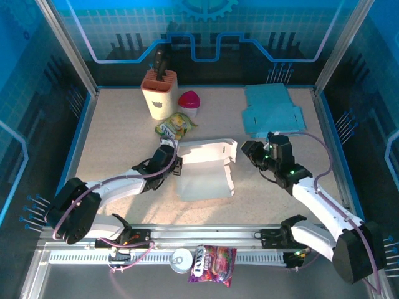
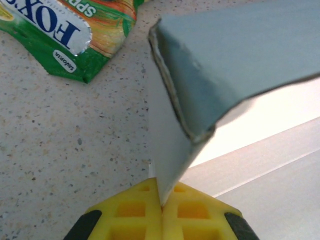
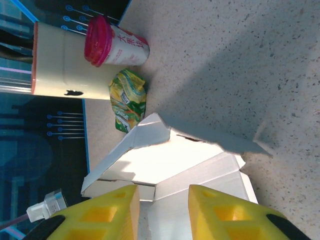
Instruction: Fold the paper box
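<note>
The white paper box point(image 1: 206, 169) lies half folded in the middle of the table, its back wall raised and a side flap standing at the right. My left gripper point(image 1: 175, 163) is shut on the box's left edge. In the left wrist view the yellow fingers point(image 2: 130, 215) pinch a thin flap of the box point(image 2: 230, 60) between them. My right gripper point(image 1: 249, 151) is just to the right of the box's right flap. Its fingers point(image 3: 225, 212) stand open, and the box's bright inside point(image 3: 170, 160) shows beyond the gap.
A beige knife holder point(image 1: 159, 93), a pink-lidded cup point(image 1: 190, 103) and a green snack packet point(image 1: 176, 124) stand behind the box. Flat blue sheets point(image 1: 271, 111) lie at the back right. A can point(image 1: 181, 260) and a candy bag point(image 1: 213, 263) rest on the front rail.
</note>
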`<state>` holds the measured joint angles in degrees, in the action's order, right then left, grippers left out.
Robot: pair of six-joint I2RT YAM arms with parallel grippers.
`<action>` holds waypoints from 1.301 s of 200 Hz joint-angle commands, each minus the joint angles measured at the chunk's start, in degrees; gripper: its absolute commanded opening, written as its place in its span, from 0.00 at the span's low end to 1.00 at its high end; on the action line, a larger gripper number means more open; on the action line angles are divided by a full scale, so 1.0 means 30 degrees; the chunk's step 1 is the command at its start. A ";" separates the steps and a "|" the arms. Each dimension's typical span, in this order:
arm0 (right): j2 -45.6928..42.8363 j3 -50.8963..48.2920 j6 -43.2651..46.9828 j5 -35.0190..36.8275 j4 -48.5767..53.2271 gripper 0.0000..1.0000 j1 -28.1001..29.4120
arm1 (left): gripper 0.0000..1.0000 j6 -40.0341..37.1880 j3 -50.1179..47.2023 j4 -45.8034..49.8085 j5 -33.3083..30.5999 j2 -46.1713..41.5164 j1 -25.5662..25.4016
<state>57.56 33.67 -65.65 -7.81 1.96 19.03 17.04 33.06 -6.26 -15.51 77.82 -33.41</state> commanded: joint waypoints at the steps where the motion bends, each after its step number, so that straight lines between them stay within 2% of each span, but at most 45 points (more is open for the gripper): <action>1: 0.0137 0.0024 0.2200 -0.1124 -0.0885 0.32 -0.1278 | 0.00 -0.0775 0.0025 -0.0526 0.1669 0.0283 0.0474; 10: 0.0382 -0.0511 0.3533 -0.2383 -0.2544 0.30 -0.2106 | 0.00 -0.1014 0.0047 -0.0709 0.2237 0.0407 0.0717; 41: 0.2307 -0.0920 0.7684 -0.6139 -0.4598 0.19 -0.4175 | 0.00 -0.1737 0.0426 -0.0945 0.4703 0.0862 0.2151; 58: 0.3690 -0.0903 0.9446 -0.7927 -0.5372 0.20 -0.4523 | 0.00 -0.1987 0.0531 -0.1347 0.6674 0.0866 0.3167; 75: 0.4528 -0.1074 1.0259 -0.8608 -0.6343 0.21 -0.4665 | 0.00 -0.1786 0.0731 -0.1697 0.9239 0.0967 0.4403; 101: 0.5444 -0.0949 1.1079 -0.9812 -0.7444 0.21 -0.4671 | 0.00 -0.1302 0.1301 -0.2047 1.1156 0.1691 0.5064; 128: 0.6420 -0.0138 1.2095 -1.0522 -0.7050 0.24 -0.4667 | 0.00 -0.1436 0.1920 -0.1557 1.1856 0.2358 0.5101; 149: 0.6748 0.0269 1.2987 -1.1159 -0.6863 0.30 -0.4657 | 0.00 -0.1574 0.2103 -0.1142 1.1854 0.2339 0.5143; 208: 0.7288 0.0876 1.4463 -1.2344 -0.6536 0.32 -0.4399 | 0.00 -0.1665 0.2451 -0.0113 1.1845 0.2347 0.5189; 260: 0.7153 0.1090 1.5278 -1.1639 -0.5923 0.37 -0.3691 | 0.00 -0.1783 0.2720 0.0346 1.1834 0.2523 0.5189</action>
<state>79.42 35.27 -22.74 -42.48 -16.49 6.85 13.08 39.22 -6.79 17.91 84.51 -18.26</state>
